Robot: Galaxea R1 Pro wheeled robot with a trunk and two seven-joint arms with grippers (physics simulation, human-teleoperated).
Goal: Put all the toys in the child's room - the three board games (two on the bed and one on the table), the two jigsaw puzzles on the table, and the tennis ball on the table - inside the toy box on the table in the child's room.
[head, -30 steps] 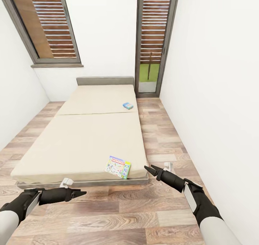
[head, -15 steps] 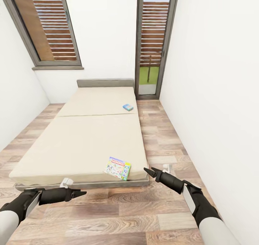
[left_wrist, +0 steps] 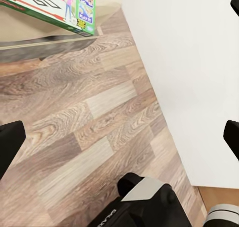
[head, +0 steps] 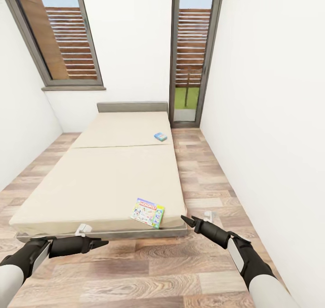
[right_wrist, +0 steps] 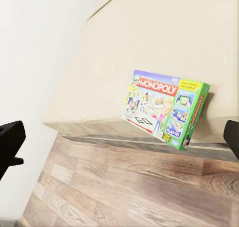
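Right claw [head: 184, 218] has sunk; Monopoly box [head: 147, 212] lies on bed [head: 104, 172]

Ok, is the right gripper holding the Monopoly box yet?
No, the right gripper hangs empty over the floor beside the bed; the Monopoly box lies on the mattress corner.

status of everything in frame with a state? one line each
Monopoly box: flat on the bed's near right corner, not gripped.
Blue game box: flat on the bed near its far right edge, untouched.
Bed: plain mattress, holding both boxes.
Left gripper: open, empty, over the floor short of the bed.
Right gripper: open, empty, beside the Monopoly box.
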